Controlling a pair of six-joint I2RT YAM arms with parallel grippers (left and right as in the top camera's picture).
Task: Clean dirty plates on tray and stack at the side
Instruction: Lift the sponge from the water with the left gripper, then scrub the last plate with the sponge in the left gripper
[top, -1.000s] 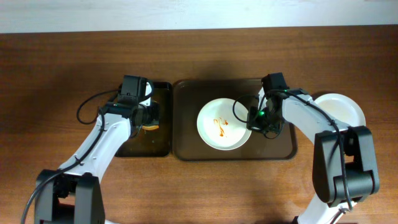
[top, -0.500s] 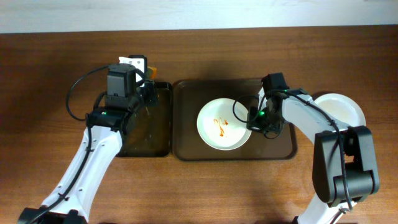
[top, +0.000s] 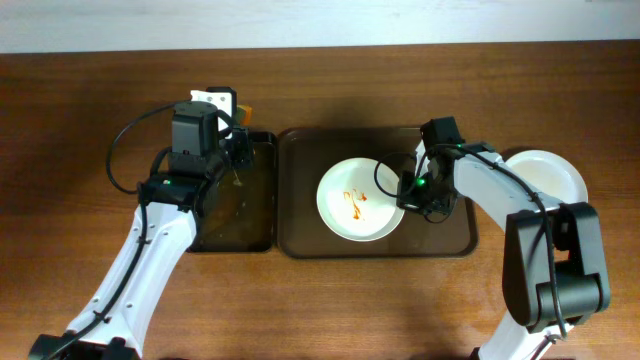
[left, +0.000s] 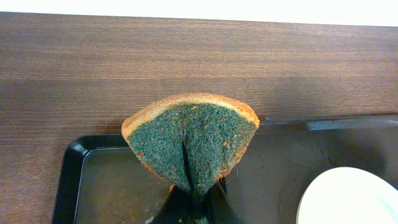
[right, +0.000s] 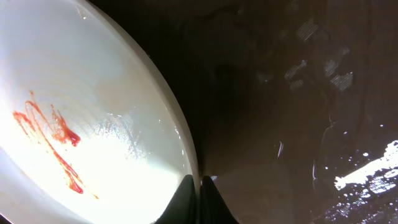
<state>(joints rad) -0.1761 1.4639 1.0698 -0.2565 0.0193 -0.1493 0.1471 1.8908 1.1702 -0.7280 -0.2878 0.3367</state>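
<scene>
A white plate (top: 360, 199) with an orange-red sauce squiggle lies in the dark brown tray (top: 300, 235). My right gripper (top: 408, 195) is shut on that plate's right rim; the right wrist view shows the rim pinched between the fingers (right: 199, 186) and the sauce on the plate (right: 74, 124). A clean white plate (top: 550, 172) sits on the table to the right of the tray. My left gripper (top: 235, 150) is shut on a folded green-and-orange sponge (left: 189, 140), held above the back of the narrower black tray (left: 68, 180). A third plate is not distinguishable.
The black tray (top: 262, 240) sits directly left of the brown tray, its floor wet. The wooden table (top: 80, 120) runs to a pale far edge. The right arm's cable loops over the brown tray, the left arm's over the table left of the black tray.
One second ago my left gripper was low in the black tray; it rose and moved toward the tray's back with the sponge, then held still. The right arm and plate have not moved.
</scene>
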